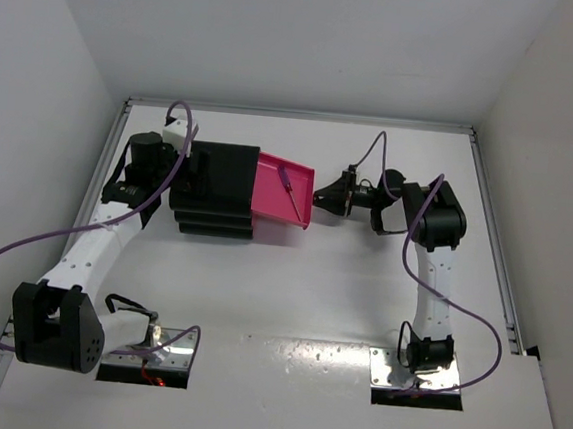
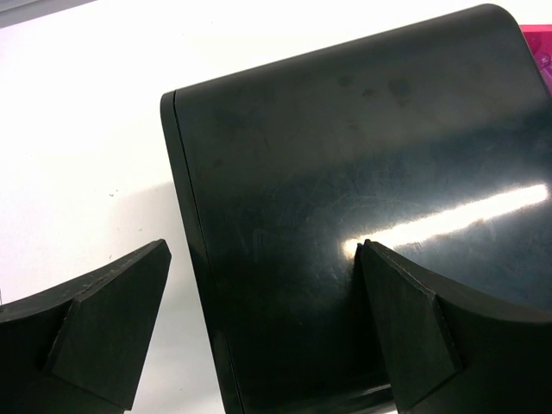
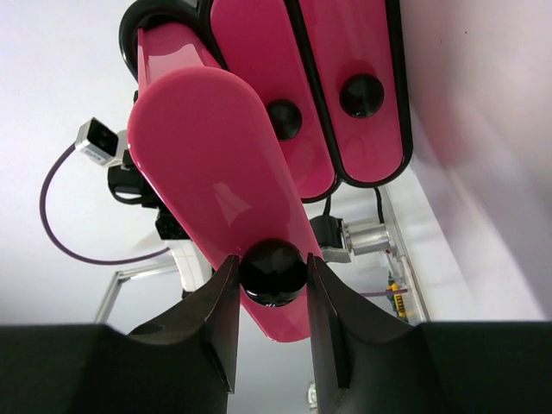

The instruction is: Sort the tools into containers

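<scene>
Right wrist view: the right claw (image 3: 272,259) is closed narrowly on the round black knob (image 3: 272,278) of a pink drawer (image 3: 203,147), with one finger against each side of it. The drawer stretches straight away from the claw, standing out of a black cabinet (image 1: 219,184). Two more pink drawers (image 3: 345,52) sit pushed in beside it. From above, a thin tool (image 1: 290,193) lies slantwise inside the open drawer, just beyond the claw's fingertips. The left claw (image 2: 265,250) is spread wide, straddling an edge of the cabinet's glossy top, on the side away from the right claw.
</scene>
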Available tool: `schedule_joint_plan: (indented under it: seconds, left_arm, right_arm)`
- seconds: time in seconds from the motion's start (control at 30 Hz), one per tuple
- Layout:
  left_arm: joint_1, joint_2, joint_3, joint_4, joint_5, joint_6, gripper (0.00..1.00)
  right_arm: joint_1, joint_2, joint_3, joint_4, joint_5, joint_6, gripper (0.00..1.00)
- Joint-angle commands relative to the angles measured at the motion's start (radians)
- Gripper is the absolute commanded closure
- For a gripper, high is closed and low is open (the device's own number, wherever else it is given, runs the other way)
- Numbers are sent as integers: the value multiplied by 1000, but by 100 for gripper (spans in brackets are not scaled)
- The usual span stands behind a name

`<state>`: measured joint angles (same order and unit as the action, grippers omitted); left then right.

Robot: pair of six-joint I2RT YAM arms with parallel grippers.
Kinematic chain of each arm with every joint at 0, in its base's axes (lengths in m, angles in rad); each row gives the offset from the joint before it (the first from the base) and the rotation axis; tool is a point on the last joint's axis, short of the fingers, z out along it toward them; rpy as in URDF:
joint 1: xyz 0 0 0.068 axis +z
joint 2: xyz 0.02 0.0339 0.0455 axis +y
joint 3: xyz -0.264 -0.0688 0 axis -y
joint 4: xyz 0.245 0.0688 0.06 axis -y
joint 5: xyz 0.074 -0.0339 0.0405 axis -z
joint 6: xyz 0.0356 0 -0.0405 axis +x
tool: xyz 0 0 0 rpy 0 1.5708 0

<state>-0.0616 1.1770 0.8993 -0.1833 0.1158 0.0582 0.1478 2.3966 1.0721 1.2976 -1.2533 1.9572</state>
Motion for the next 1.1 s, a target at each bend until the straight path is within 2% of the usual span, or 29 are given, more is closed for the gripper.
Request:
schedule_joint_plan:
  seconds: [0.0,0.43,0.57,0.8,1.07]
  left_arm:
    - [14,30,-28,-100,-27,19,0]
    - [14,30,-28,-100,-27,9,0]
    - [14,30,-28,-100,-27,9,0]
    - [14,30,-28,-100,2,9,0]
    - [14,30,-19,-110,21,9,0]
  right_arm:
    - [19,-14,19,505,-1,51,74]
    - [1,-175,9,505,-11,42,79]
    - [10,-209,9,428,-21,-18,80]
    - [47,-200,49,355,-31,-63,82]
    - [91,-97,141,345,-31,-72,82]
